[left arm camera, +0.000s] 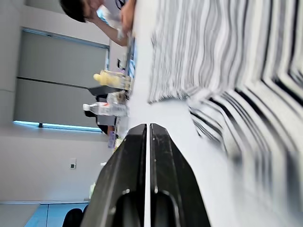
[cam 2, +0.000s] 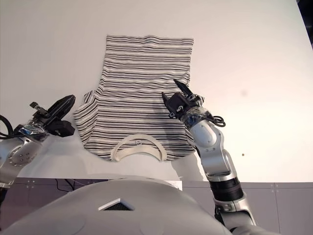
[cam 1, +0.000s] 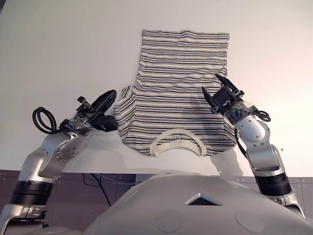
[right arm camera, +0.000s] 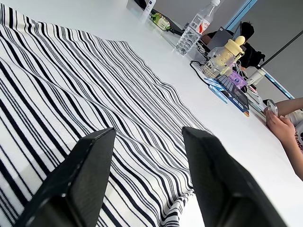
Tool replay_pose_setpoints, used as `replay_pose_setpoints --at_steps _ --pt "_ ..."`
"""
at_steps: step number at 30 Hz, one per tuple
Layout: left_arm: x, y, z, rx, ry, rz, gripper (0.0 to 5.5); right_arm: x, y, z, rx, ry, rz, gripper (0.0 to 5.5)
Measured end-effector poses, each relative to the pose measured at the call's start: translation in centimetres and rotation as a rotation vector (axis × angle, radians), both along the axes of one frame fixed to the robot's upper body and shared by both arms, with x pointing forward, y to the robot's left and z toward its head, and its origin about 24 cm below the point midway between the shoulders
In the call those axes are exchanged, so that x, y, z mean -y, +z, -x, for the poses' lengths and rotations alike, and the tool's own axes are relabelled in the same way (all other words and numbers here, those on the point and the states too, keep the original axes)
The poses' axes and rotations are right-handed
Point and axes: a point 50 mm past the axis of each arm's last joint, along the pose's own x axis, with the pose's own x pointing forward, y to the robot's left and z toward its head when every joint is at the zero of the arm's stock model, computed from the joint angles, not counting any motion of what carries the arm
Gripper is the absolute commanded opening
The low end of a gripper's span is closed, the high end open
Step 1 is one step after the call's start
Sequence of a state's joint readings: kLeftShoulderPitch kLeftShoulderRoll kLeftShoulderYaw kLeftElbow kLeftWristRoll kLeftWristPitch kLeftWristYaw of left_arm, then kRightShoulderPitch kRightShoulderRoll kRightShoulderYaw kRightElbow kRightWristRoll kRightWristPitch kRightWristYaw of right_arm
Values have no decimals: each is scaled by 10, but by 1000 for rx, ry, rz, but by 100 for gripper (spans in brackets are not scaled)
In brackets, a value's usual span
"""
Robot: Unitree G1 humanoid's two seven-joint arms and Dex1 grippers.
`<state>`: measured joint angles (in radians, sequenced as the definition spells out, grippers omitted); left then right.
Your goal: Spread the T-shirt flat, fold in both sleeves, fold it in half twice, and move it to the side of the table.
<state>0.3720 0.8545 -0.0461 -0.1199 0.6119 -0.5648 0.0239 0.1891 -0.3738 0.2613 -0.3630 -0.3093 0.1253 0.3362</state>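
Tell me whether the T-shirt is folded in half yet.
Not yet. The T-shirt lies at full length on the table, its collar nearest the robot and its hem farthest.

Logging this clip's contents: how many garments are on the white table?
1: a black-and-white striped T-shirt lies in the middle of the white table, collar towards the robot, left gripper beside it, right gripper over its right side. Another garment underneath would be hidden.
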Motion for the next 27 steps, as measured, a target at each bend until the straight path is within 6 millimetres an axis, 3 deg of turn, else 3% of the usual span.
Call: replay_pose_setpoints --at_steps 5,7,10,14,17,20,24,27 --pt "25 -3 9 -39 -51 152 12 3 -1 -1 -15 19 19 258" --pt "24 -5 5 -57 15 183 25 6 -1 -2 -25 26 29 258" --pt "-6 -19 14 -137 104 62 69 9 -3 -1 -31 23 40 258" --pt "-39 -25 45 -219 2 -153 133 10 -5 2 -37 17 36 258" --pt "-56 -22 39 -264 -104 -261 178 8 -10 7 -39 -21 25 258" --pt "-50 -15 22 -239 -186 -280 212 6 -11 8 -24 -51 19 258" --pt "-51 -19 17 -256 -211 -322 269 8 -13 10 -24 -70 32 258" --pt "-51 -19 13 -266 -227 -355 269 7 -15 12 -30 -75 29 258"
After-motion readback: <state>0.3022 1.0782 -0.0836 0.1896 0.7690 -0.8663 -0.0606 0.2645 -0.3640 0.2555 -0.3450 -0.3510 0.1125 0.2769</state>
